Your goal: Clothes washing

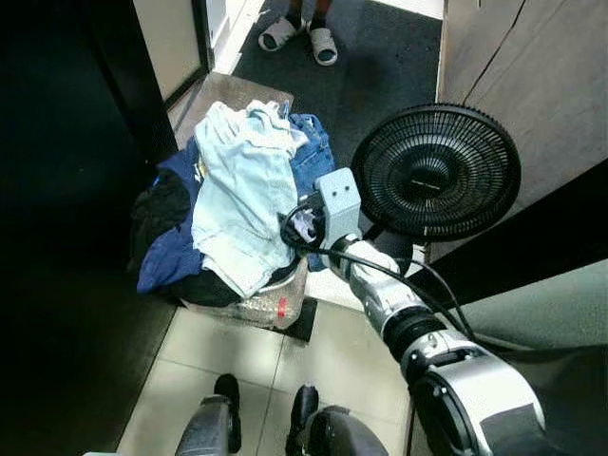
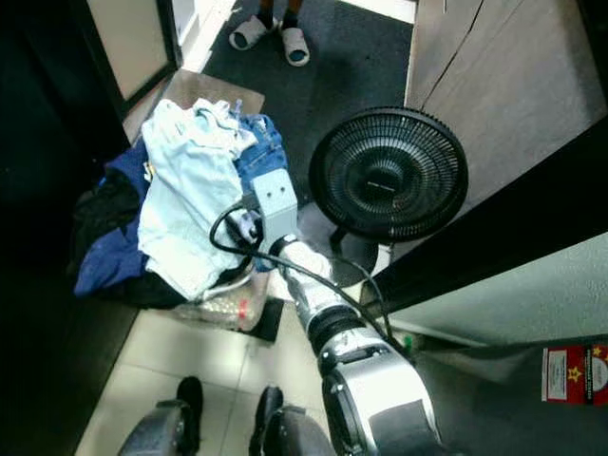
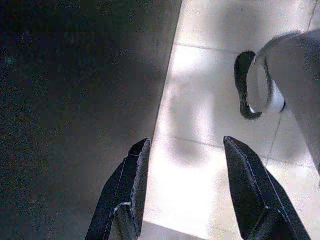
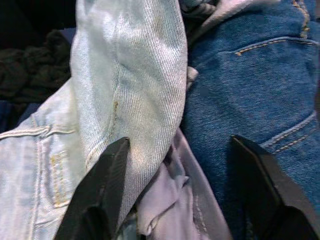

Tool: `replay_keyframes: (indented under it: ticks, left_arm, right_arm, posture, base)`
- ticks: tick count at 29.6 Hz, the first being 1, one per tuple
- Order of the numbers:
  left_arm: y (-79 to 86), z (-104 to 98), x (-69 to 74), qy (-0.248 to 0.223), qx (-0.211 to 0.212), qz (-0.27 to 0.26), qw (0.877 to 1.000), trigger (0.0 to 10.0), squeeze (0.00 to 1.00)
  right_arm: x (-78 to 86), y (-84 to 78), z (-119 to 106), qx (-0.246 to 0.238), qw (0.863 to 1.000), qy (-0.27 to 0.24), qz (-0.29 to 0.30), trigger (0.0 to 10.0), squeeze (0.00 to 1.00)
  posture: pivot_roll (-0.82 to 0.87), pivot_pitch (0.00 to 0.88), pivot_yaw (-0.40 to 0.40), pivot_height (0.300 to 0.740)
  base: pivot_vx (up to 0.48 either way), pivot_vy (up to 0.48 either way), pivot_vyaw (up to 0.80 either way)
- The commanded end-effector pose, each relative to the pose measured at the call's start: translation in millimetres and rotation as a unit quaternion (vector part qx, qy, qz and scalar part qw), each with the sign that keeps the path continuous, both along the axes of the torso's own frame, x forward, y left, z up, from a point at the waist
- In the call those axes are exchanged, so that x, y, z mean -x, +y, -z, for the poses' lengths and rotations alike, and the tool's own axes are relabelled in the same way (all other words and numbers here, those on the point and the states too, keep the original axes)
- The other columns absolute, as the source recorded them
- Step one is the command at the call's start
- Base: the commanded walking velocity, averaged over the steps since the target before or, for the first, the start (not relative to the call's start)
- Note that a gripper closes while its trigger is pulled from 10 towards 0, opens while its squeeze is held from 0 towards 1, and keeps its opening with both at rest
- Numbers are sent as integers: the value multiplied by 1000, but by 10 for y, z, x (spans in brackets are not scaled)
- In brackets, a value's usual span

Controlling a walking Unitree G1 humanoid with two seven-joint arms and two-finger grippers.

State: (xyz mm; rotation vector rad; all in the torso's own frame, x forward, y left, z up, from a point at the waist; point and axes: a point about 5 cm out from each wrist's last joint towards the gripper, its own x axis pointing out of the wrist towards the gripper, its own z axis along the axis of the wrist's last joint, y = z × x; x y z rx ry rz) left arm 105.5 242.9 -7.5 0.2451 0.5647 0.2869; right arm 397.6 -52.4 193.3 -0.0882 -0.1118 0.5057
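Right gripper point(image 4: 175, 200), head views: the silver right arm reaches forward and down to the heap of clothes; the fingers are hidden behind the grey wrist box point(image 1: 338, 201), which sits at the heap's right edge. The heap fills a pale plastic laundry basket point(image 1: 271, 304) on the tiled floor. Topmost is a pair of light-blue, washed denim jeans point(image 1: 242, 195), long axis running away from the robot toward the person's white sandals point(image 1: 302, 36). A darker blue denim garment point(image 1: 312, 152) lies to the right of it, navy and black cloth to the left. A black round floor fan point(image 1: 435, 171) stands just right of the arm, close to the forearm cable.

Left gripper point(image 3: 187, 190), left wrist view: fingers spread apart, nothing between them, pointing at bare pale floor tile beside a dark shadowed area. The arm hangs low and is moving, well apart from the basket.

Right wrist view: two black fingers splayed wide, empty, directly over the clothes. The light jeans leg lies by one finger, dark blue denim by the other, and a pale lilac cloth point(image 4: 160, 200) sits in the gap.

Judgement: the right arm is much the nearer. The clothing lies straight ahead along the fingers' line, so a short advance and closure should take the light jeans fold; fan proximity is the risk
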Motion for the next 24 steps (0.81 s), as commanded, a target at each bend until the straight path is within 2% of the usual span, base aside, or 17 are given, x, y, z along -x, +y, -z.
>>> replay_keyframes:
  ticks: [1,3,4,5,9,10,14,15,17,18,19,21,22,24]
  left_arm:
    - [-46,37,110,21,14,-3,1000,10000,0]
    - [-59,4,92,14,18,-3,1000,10000,0]
    - [-105,-81,-6,-10,27,5,1000,10000,0]
    - [-105,-81,-6,-10,27,5,1000,10000,0]
    - [-372,-508,-524,-111,46,62,991,10000,0]
    - [-372,-508,-524,-111,46,62,991,10000,0]
    - [-543,-796,-835,-172,62,88,979,10000,0]
    - [-543,-796,-835,-172,62,88,979,10000,0]
    - [-589,-817,-951,-175,63,95,978,10000,0]
    - [-589,-817,-951,-175,63,95,978,10000,0]
    - [-596,-777,-1036,-168,56,102,979,10000,0]
    - [-596,-749,-1085,-162,50,106,980,10000,0]
    - [-588,-752,-1165,-160,45,108,980,10000,0]
    - [-588,-752,-1165,-160,45,108,980,10000,0]
  right_arm:
    - [9,-32,106,0,1000,25,8,10000,0]
    - [7,-24,90,-1,1000,22,7,10000,0]
    - [5,-11,69,-3,1000,19,4,10000,0]
    - [5,-11,69,-3,1000,19,4,10000,0]
    - [5,9,53,-2,1000,16,0,10000,0]
    - [5,9,53,-2,1000,16,0,10000,0]
    - [2,12,36,-3,1000,14,-1,10000,0]
    - [2,12,36,-3,1000,14,-1,10000,0]
    - [0,7,33,-4,1000,14,0,10000,0]
    - [0,7,33,-4,1000,14,0,10000,0]
    - [1,7,38,-4,1000,14,0,10000,0]
    - [3,7,41,-5,1000,14,0,10000,0]
    - [5,2,51,-4,1000,15,1,10000,0]
    - [5,2,51,-4,1000,15,1,10000,0]
  posture:
    - [252,504,-118,740]
    - [252,504,-118,740]
    - [251,498,-123,740]
    - [251,498,-123,740]
    - [246,487,-123,740]
    - [246,487,-123,740]
    - [239,488,-113,740]
    - [239,488,-113,740]
    - [238,491,-109,740]
    - [238,491,-109,740]
    - [226,493,-106,740]
    - [223,493,-105,740]
    - [216,495,-103,740]
    - [216,495,-103,740]
  base:
    - [0,0,0]
    - [0,0,0]
    - [0,0,0]
    - [0,0,0]
    - [0,0,0]
    - [0,0,0]
    - [0,0,0]
    - [0,0,0]
    - [0,0,0]
    - [0,0,0]
    - [0,0,0]
    - [0,0,0]
    - [0,0,0]
    - [0,0,0]
